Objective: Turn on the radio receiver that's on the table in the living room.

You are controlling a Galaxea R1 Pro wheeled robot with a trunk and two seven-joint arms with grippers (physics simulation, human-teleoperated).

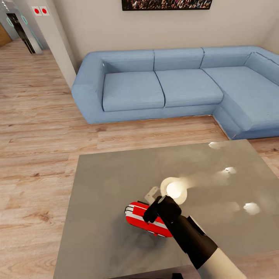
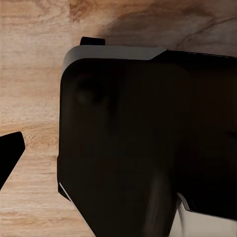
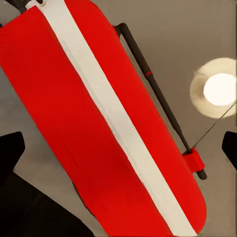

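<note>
The small red rounded-rectangle radio receiver (image 1: 144, 219) lies on its side on the near part of the large low square table with a glossy grey top (image 1: 112, 186), slanted across it; its plastic-looking shell is smooth and matte red, split lengthwise by a flat white band (image 3: 106, 113). In the right wrist view the radio receiver (image 3: 74, 128) sits close under the camera, with a thin dark rod antenna (image 3: 158, 96) running parallel to its long edge, just beside it and joined at a small red lug near one end. The right gripper (image 1: 153, 211), black and blocky, is directly over the radio's nearer end in the head view; in the right wrist view its two dark fingertips (image 3: 10, 150) appear at opposite margins, spread wide apart with the radio between them, so the jaws stand open and grasp nothing; whether a finger touches the shell I cannot tell. The tabletop is mirror-like, showing a bright round lamp reflection (image 3: 217, 89) and several smaller glare spots. The table stands on a light wood plank floor (image 1: 35, 155) with visible grain. Beyond it, well apart, is a blue fabric L-shaped sofa (image 1: 174, 87) with soft rounded cushions, against a beige wall bearing the lower edge of a framed crowd photo (image 1: 166, 4). The left wrist view shows a dark, blurred body above wood flooring (image 2: 29, 89) and one black fingertip (image 2: 10, 153); left gripper opening: cannot tell.
</note>
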